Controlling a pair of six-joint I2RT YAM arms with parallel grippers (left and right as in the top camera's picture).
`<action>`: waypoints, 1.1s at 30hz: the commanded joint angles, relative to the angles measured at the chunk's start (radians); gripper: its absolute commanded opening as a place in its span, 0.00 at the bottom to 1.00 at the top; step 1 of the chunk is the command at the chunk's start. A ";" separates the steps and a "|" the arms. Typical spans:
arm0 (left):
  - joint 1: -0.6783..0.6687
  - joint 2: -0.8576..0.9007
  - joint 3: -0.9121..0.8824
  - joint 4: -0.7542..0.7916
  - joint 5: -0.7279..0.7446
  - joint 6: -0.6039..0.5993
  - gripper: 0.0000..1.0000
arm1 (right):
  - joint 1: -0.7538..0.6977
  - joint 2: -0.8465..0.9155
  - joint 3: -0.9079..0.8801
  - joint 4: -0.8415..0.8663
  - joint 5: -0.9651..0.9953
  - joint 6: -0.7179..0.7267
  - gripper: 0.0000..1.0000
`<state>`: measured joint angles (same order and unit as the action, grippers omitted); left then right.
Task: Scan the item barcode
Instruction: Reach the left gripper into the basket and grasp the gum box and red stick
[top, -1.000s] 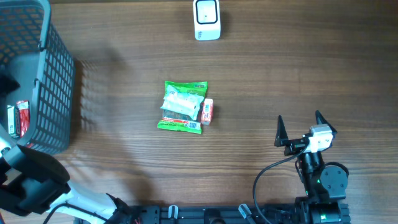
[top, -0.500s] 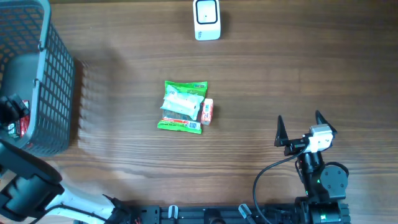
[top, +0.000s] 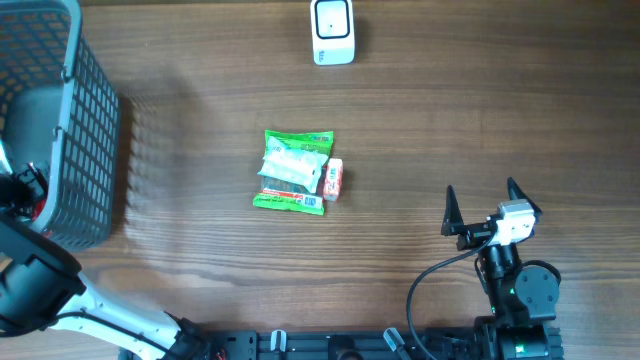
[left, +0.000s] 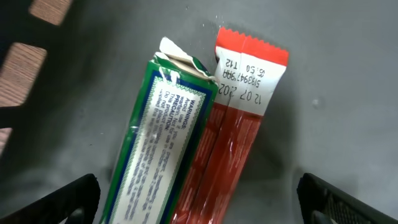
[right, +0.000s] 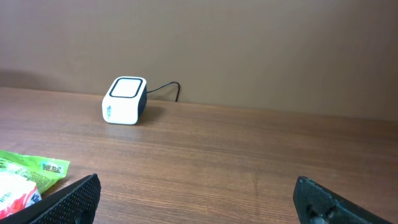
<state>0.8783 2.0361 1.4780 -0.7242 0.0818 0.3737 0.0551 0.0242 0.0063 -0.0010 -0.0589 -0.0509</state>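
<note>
Upper left of the overhead frame: grey basket (top: 95, 140), with left gripper (left: 199, 205) inside, jaws wide and empty, over green-and-white pack (left: 163, 155) and red wrapper (left: 239, 130) lying touching on its floor. Middle of worktop (top: 480, 110): green packet (top: 292, 170), small red-white pack (top: 334, 178) just beside its right edge. Top centre: scanner (top: 332, 30). Lower right: right gripper (top: 485, 208), jaws wide, empty.

Your table (top: 450, 120) is brown wood, fine-grained, with a dull sheen. At nine o'clock the basket (top: 95, 130) is matt grey plastic lattice, and its floor looks smooth and faintly scuffed. Inside it you see a red wrapper (left: 236, 130) of glossy, creased film and a green pack (left: 165, 155) under shiny clear wrap. At twelve o'clock your scanner (top: 332, 32) is smooth white plastic. The green bag (top: 292, 172) at centre is glossy, wrinkled film.
</note>
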 joint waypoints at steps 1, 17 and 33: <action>0.006 0.040 -0.007 -0.001 0.026 0.018 0.86 | -0.006 -0.002 -0.001 0.003 0.006 -0.002 1.00; 0.003 0.032 -0.005 -0.009 0.091 -0.025 0.32 | -0.006 -0.002 -0.001 0.002 0.006 -0.002 1.00; -0.192 -0.477 0.279 0.083 0.101 -0.220 0.30 | -0.006 -0.002 -0.001 0.003 0.006 -0.002 1.00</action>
<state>0.7475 1.7046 1.6951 -0.6659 0.1631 0.2577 0.0551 0.0242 0.0063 -0.0010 -0.0589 -0.0505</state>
